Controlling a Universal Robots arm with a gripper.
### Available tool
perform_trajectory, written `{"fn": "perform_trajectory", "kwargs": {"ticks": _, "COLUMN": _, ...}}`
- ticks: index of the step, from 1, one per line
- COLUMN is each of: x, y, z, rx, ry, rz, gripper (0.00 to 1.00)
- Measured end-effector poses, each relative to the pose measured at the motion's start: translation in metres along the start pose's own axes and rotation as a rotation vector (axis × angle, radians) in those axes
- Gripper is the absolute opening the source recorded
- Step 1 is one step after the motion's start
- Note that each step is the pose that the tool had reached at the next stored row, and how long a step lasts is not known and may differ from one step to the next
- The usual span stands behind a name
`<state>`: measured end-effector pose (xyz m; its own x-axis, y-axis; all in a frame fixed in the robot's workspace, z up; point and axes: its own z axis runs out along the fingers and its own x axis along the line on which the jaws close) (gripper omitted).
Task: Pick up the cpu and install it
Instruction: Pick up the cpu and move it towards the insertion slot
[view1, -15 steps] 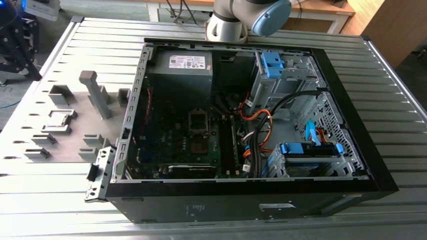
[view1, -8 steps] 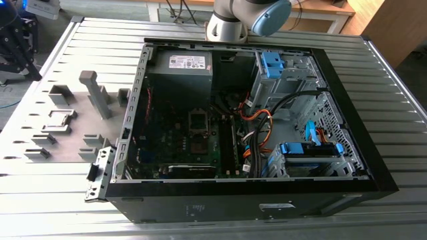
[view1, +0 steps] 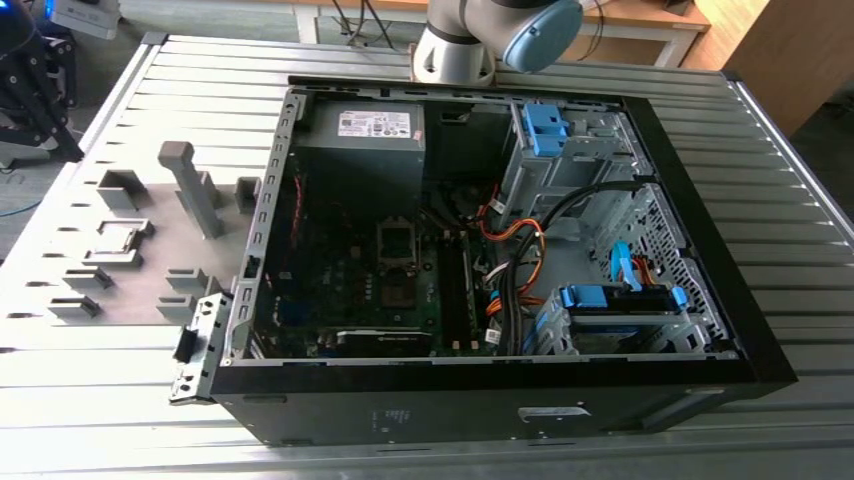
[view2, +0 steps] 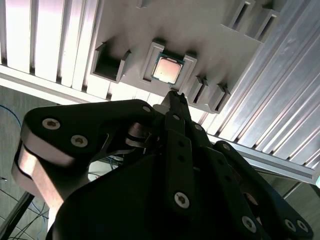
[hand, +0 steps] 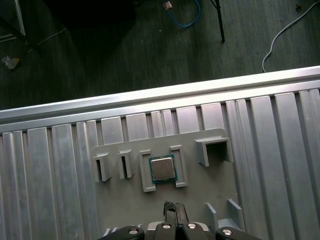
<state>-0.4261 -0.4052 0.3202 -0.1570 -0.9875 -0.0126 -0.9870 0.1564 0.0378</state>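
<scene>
hand (hand: 172, 206) pressed together and empty, hovering near the cpu (hand: 163, 168), which sits flat in a grey holder (view1: 154, 215) on the slatted table (view1: 400, 440), on the exterior view's left.

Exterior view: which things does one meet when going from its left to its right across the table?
cpu → tall grey post → dark socket frame → orange cables → nearer blue drive tray
</scene>
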Motion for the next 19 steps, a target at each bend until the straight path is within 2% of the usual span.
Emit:
{"fn": "perform_trajectory", "kwargs": {"ticks": 4, "x": 0.0000, "y": 0.0000, "z": 0.0001, "rx": 0.0000, "ry": -0.0001, "rz": 0.003, "gripper": 0.11}}
{"fn": "perform_trajectory", "kwargs": {"ticks": 5, "x": 0.0000, "y": 0.0000, "z": 0.0001, "rx": 0.0003, "ry": -0.0008, "rz": 0.017, "gripper": 0.11}}
{"fn": "perform_trajectory", "kwargs": {"ticks": 19, "x": 0.0000, "y": 0.0000, "z": 0.0002, "rx": 0.0035, "ry": -0.0103, "rz": 0.272, "gripper": 0.11}}
